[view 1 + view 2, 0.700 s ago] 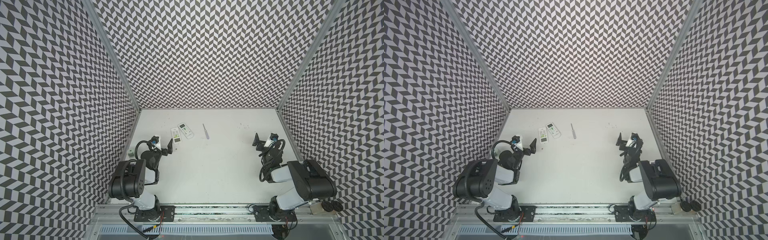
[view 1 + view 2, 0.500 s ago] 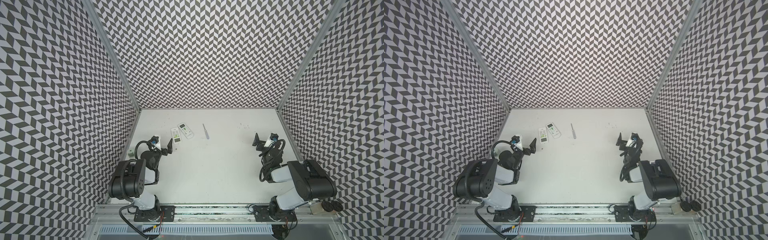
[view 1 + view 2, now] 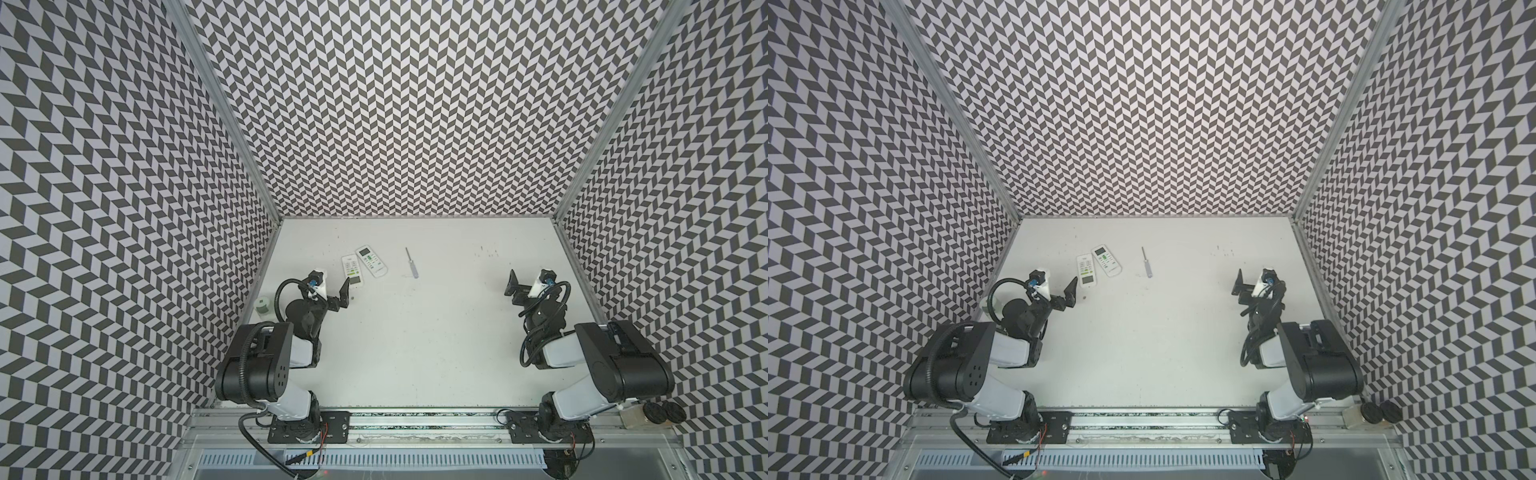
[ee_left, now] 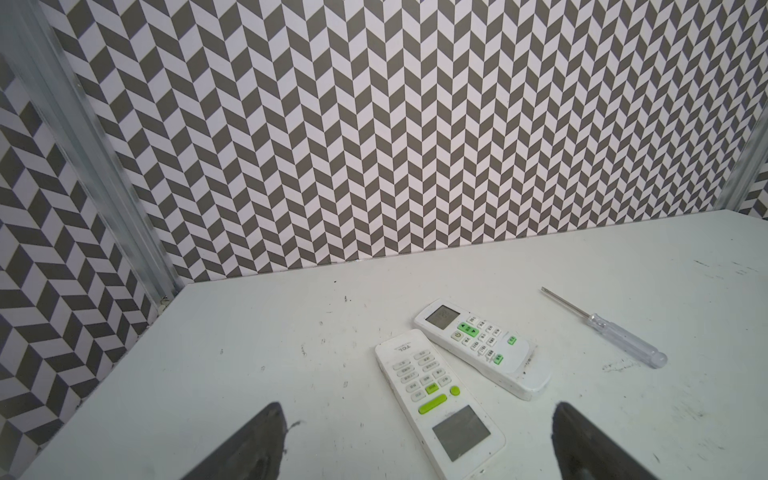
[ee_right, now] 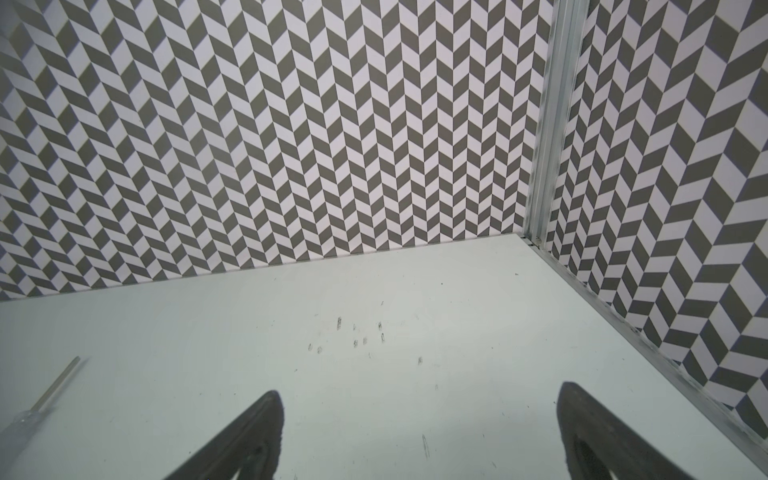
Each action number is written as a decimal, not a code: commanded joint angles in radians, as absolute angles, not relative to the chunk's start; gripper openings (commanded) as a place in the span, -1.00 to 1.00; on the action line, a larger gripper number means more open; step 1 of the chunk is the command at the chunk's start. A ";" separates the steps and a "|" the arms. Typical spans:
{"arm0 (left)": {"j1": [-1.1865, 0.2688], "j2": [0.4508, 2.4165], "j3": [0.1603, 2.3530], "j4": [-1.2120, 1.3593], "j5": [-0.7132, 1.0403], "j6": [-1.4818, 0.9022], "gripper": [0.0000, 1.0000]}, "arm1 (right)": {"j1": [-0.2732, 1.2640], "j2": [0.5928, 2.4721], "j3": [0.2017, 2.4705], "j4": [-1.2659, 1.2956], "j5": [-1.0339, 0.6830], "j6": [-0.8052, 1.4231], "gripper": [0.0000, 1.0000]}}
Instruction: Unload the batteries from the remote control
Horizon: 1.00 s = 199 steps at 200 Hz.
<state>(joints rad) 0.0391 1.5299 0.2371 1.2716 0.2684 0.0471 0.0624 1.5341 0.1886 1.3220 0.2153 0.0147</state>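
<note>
Left pincer (image 4: 417,407) wide open, empty, hovering well above surface, close to near end of white plastic TCL-marked remote (image 4: 436,399). In wrist view that end shows between its fingertips. Right pincer (image 5: 422,390) also wide, empty, over bare white surface (image 3: 415,353) nr right edge, well apart from everything.

Change over last fraction of a sec: slight. Both arms starting to move, nothing on surface shifted. So task prob not started yet, approach stage at most.

No batteries visible anywhere. Both remotes lie button side up, so my guess is cells are still inside w/ covers on undersides. 2nd white plastic remote (image 4: 482,347), grey display, lies angled beside the TCL one, touching or nearly, can't tell. Both sit twd far left corner. Thin metal screwdriver (image 4: 602,328) w/ clear handle lies apart from them, nearer middle of far edge.

Next IMO: grab TCL remote, flip, get cover off. Risk: flat low body, fingers may skid.
</note>
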 commanded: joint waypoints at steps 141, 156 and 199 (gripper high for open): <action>0.052 1.315 0.898 0.146 0.224 0.002 1.00 | 0.337 1.325 0.789 0.368 0.103 0.311 0.99; 0.040 1.282 0.933 0.076 0.235 0.015 1.00 | 0.364 1.375 0.860 0.312 0.098 0.267 0.98; 0.010 1.230 0.970 0.009 0.252 0.130 1.00 | 0.445 1.484 0.957 0.223 0.035 0.366 0.99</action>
